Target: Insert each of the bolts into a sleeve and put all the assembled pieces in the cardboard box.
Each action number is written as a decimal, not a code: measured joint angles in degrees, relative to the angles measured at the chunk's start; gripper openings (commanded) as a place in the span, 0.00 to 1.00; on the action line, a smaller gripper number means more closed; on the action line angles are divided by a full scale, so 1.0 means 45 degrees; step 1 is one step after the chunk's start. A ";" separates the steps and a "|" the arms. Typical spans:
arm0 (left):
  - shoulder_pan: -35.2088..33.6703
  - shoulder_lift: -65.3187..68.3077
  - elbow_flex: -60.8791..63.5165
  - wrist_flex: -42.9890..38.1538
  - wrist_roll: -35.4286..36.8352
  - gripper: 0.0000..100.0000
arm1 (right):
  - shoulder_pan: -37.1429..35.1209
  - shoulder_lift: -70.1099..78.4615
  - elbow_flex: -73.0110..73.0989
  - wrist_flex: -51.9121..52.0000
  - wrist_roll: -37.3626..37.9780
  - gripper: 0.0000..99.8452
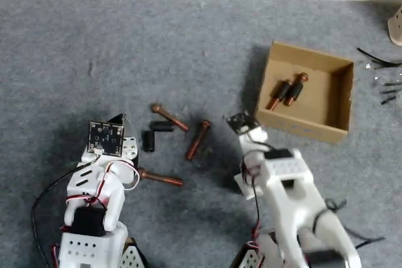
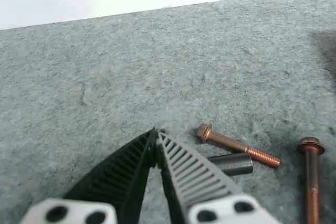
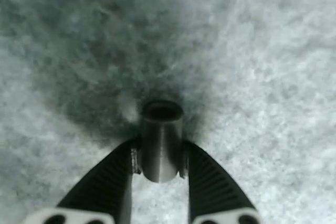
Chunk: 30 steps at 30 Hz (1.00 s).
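Right tool (image 3: 160,149) clamped on a sleeve (image 3: 161,135), open end visible. Left tool (image 2: 156,134) fully closed, empty, toward the counter's (image 1: 75,42) front-left. Three loose bolts (image 1: 198,139) and what look like two dark sleeves (image 1: 161,126) mid-counter. Cardboard box (image 1: 301,127) near the far right edge holds two assembled pieces (image 1: 295,91).

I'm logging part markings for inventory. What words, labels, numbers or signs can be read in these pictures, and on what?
None can be read.
The cardboard box has faint marks on its near outer wall, too blurred to read.
The bolts, the sleeve in the right claw and the circuit board on the left arm show no legible print.
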<state>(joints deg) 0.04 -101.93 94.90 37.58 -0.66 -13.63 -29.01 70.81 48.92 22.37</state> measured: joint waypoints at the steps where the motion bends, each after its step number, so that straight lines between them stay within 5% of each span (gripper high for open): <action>1: 0.0000 0.0000 0.0000 0.0000 0.0000 0.01 | -0.0020 -0.0645 0.0449 -0.0234 0.0000 0.00; 18: 0.0000 0.0000 0.0000 0.0000 0.0000 0.01 | -0.0039 -0.8987 0.4435 -0.0723 -0.0078 0.00; 30: 0.0000 0.0000 0.0000 0.0000 0.0000 0.01 | -0.0020 -1.6527 0.5353 0.2852 -0.0098 0.00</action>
<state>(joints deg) 0.04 -101.93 94.90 37.58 -0.66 -13.71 -103.38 94.90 61.76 21.93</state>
